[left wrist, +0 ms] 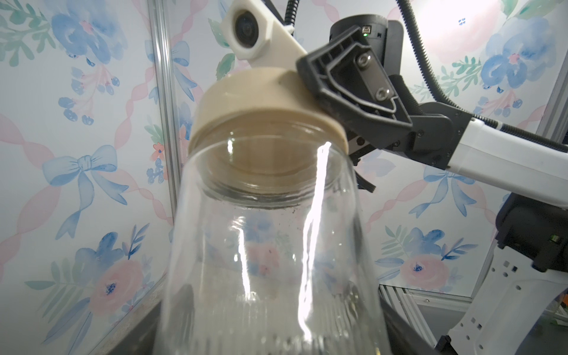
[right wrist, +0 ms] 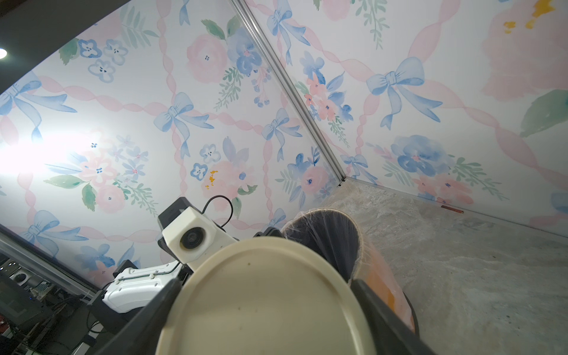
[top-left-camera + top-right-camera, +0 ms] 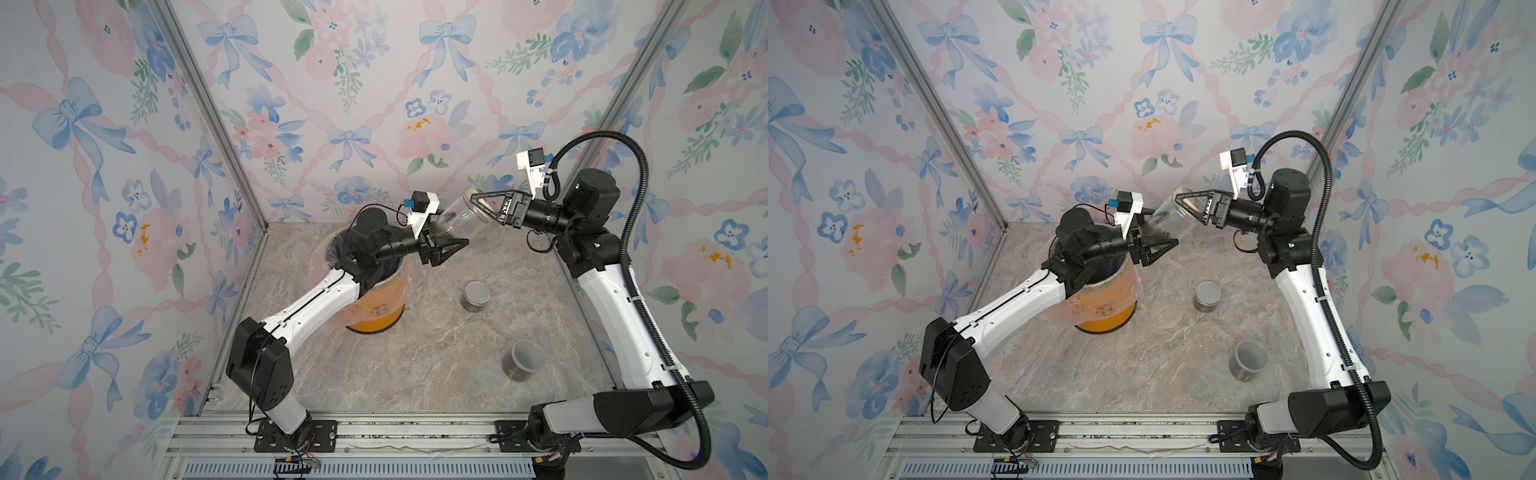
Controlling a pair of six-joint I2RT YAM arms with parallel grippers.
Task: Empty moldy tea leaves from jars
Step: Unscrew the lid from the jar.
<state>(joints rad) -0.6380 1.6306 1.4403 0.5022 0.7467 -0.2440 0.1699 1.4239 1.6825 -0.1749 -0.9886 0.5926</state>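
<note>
Beige lid (image 2: 267, 295) sits clamped between the right fingers (image 2: 387, 319); left fingers (image 3: 446, 249) grip the tilted jar (image 3: 457, 216); bin (image 3: 395, 291) mark (image 3: 376, 309) too blurred to read.

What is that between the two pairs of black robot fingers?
A tilted clear glass jar with a round beige lid; both top views show it.

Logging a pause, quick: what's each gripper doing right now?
Left gripper: closed on the jar.
Right gripper: closed on its beige lid.
</note>
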